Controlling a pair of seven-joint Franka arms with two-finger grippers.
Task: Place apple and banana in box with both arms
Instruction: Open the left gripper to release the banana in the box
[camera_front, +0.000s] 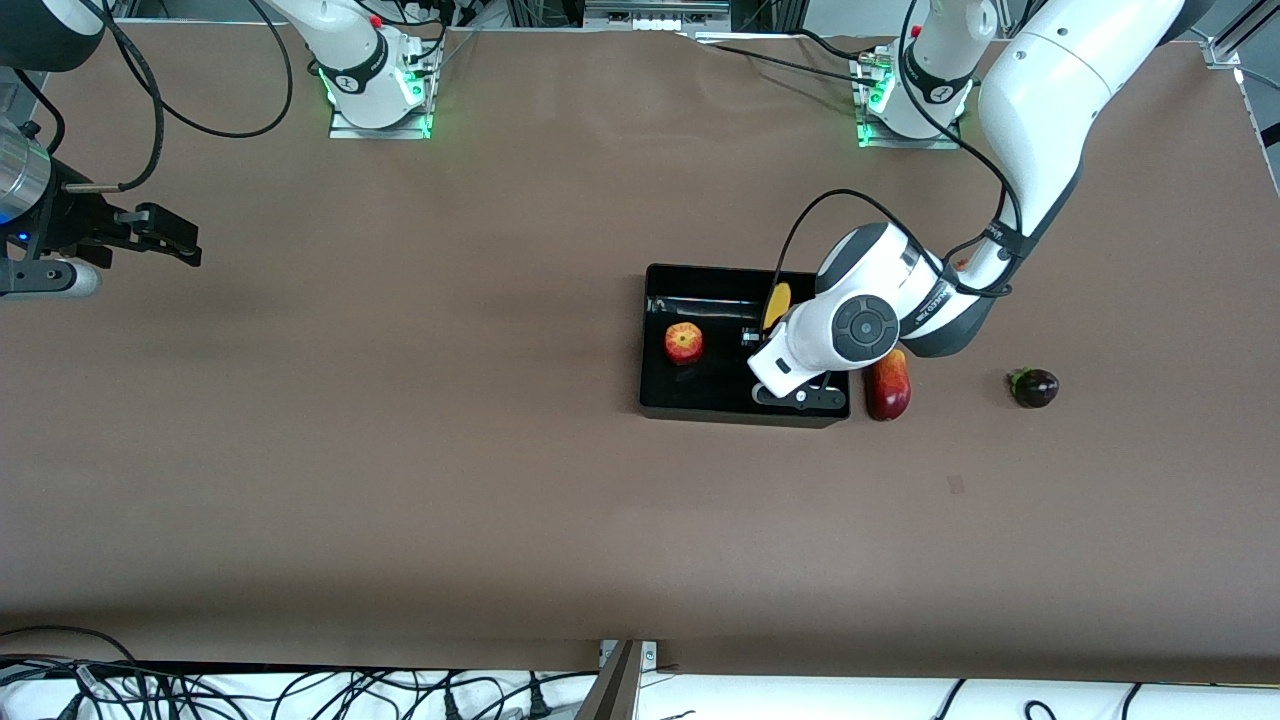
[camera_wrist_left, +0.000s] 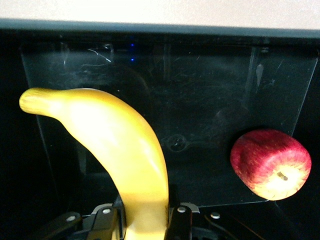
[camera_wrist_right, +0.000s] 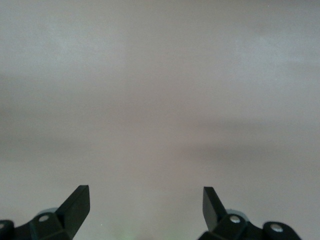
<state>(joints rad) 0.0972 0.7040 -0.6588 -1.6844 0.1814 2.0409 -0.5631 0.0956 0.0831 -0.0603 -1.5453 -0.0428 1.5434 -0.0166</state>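
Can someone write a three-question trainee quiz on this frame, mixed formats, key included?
1. True or false: the small round red apple with yellowish streaks already lies in the shallow glossy black plastic box.
2. Multiple choice: the left gripper, over the box, is shut on A) the elongated dark-red-and-orange mango-like fruit, B) the long curved yellow banana, C) the small dark purple round fruit.
3. Fill in: the right gripper waits over bare brown table toward the right arm's end, with its fingers ____.

Key: 1 true; 2 B; 3 open.
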